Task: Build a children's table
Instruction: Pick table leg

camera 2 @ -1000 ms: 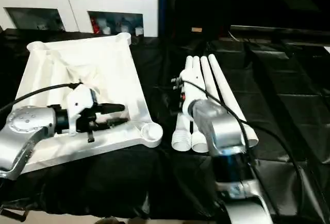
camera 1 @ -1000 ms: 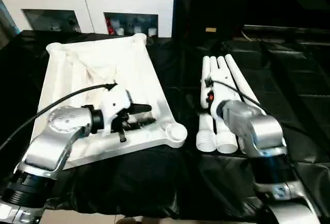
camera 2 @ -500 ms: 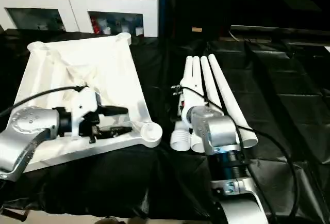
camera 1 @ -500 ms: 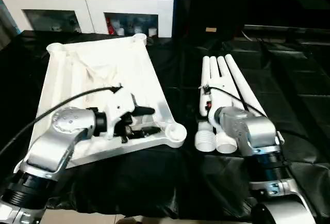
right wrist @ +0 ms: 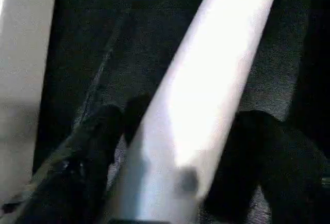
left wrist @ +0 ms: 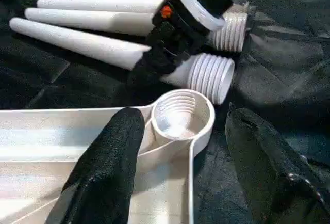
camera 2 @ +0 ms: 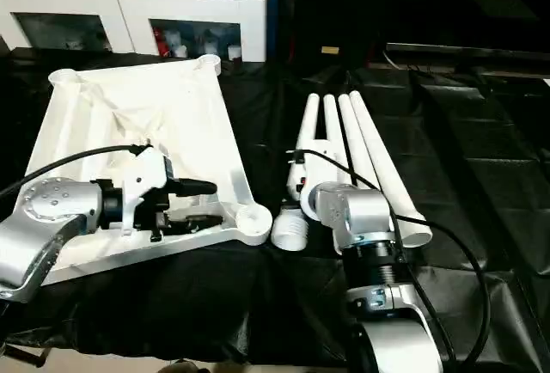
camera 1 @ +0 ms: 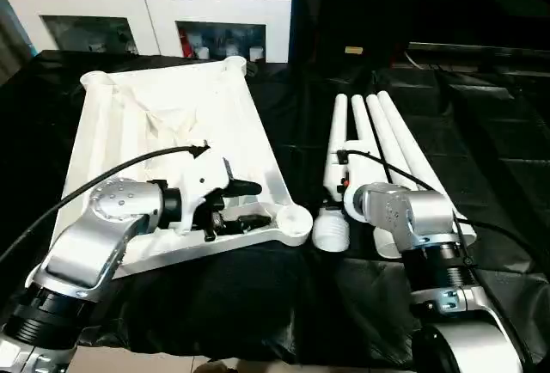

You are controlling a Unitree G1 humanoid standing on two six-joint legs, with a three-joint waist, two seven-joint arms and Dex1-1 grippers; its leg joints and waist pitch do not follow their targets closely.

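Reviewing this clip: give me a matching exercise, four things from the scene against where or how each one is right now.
Things:
1. tabletop
2. leftmost leg
3. left gripper
4. cabinet

States:
A. swung apart from the other legs, between the right gripper's fingers
B. behind the black-covered table
C. fingers apart at the near corner socket
D. lying underside up

Pairs: 1-D, 2-A, 3-C, 4-B

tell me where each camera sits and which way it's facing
Left and right eye views: on the head, looking forward and down at the upturned tabletop and legs, over both silver forearms.
Left wrist view: looks along the left gripper at a corner socket.
Right wrist view: looks along the right gripper, straddling one leg.
The socket also shows from the head.
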